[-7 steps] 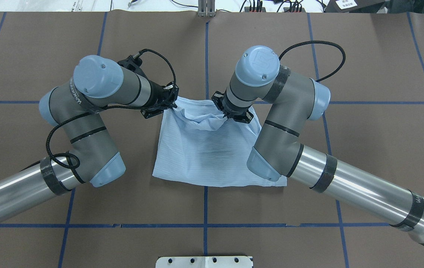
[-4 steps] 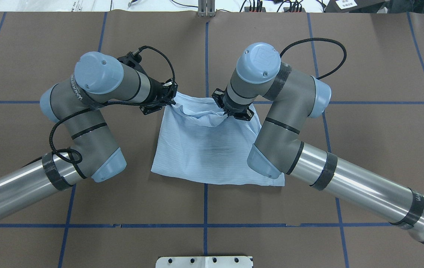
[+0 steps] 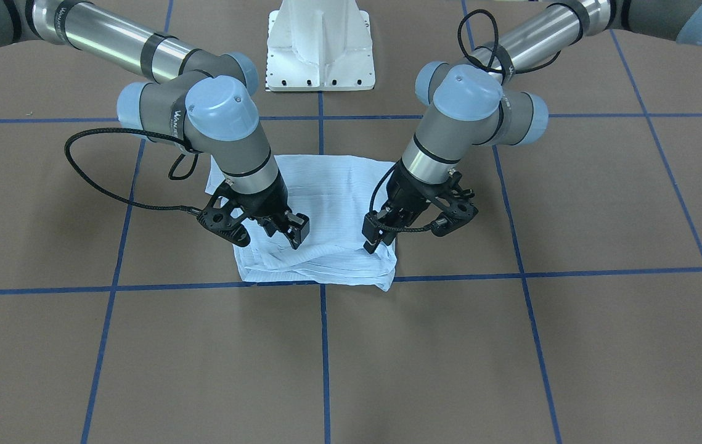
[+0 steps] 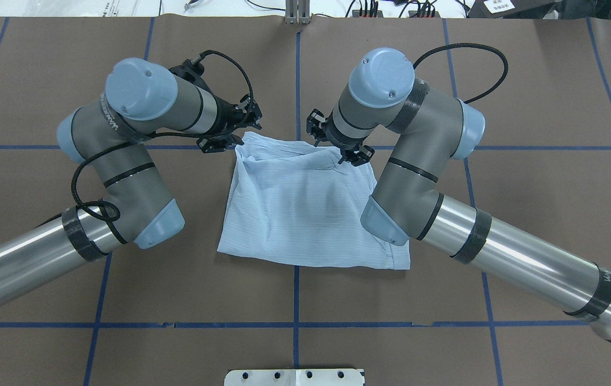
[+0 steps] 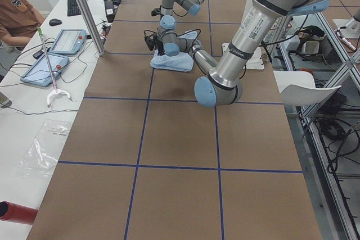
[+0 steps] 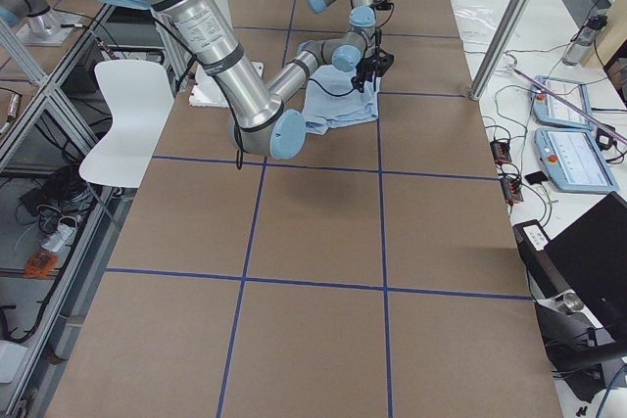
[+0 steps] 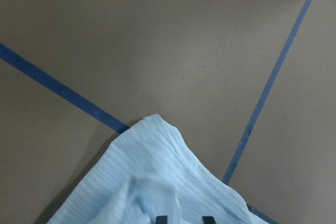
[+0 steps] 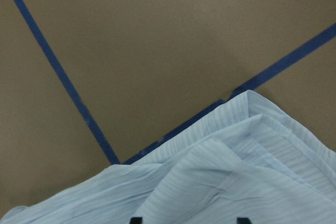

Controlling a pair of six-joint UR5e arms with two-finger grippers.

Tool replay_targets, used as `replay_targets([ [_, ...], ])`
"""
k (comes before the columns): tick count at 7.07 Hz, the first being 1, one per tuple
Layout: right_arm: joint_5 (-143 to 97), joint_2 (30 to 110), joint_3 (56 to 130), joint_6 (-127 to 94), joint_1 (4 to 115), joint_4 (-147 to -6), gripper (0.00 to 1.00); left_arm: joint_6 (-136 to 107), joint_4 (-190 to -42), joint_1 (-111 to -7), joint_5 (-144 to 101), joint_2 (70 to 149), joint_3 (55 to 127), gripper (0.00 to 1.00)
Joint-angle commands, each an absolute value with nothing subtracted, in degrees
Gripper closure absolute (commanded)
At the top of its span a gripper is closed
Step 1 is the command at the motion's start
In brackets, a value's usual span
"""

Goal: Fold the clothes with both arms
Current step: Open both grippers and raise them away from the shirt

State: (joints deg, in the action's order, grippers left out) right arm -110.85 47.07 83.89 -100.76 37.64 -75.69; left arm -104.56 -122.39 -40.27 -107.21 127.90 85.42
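Note:
The clothes are one light-blue striped shirt (image 4: 305,214), folded into a rough rectangle and lying on the brown table (image 4: 525,96). Its far edge is rumpled near the blue tape line. My left gripper (image 4: 242,138) hovers over the far left corner of the shirt (image 7: 157,182); the left wrist view shows its fingertips a small gap apart, with nothing in them. My right gripper (image 4: 340,150) stands over the far right part, fingertips wide apart above the fabric (image 8: 236,171). Seen from the front, the right gripper (image 3: 286,234) and the left gripper (image 3: 370,243) both sit just above the shirt (image 3: 326,197).
A white pedestal base (image 3: 320,49) stands at the robot's side of the table. Blue tape lines (image 4: 297,80) cross the brown surface in a grid. A person (image 5: 14,9) sits at a side bench with tablets. A white chair (image 6: 127,115) stands beside the table.
Both grippers carried the shirt's raised far edge away from the robot and let it down. The bunched fabric now lies flatter, and both grippers have let go.

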Motion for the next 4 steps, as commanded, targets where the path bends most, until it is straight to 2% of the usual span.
replay_targets([
  [1,-111.18,46.85,84.02,-100.64,38.06,-75.32,0.0,-100.14,-121.47,-45.5,-112.89,126.14,85.6,0.01],
  [4,-111.88,48.59,86.48,-82.62,42.5,-78.73,0.0,-82.96,-121.38,-53.06,-117.42,116.31,91.48,0.01],
])
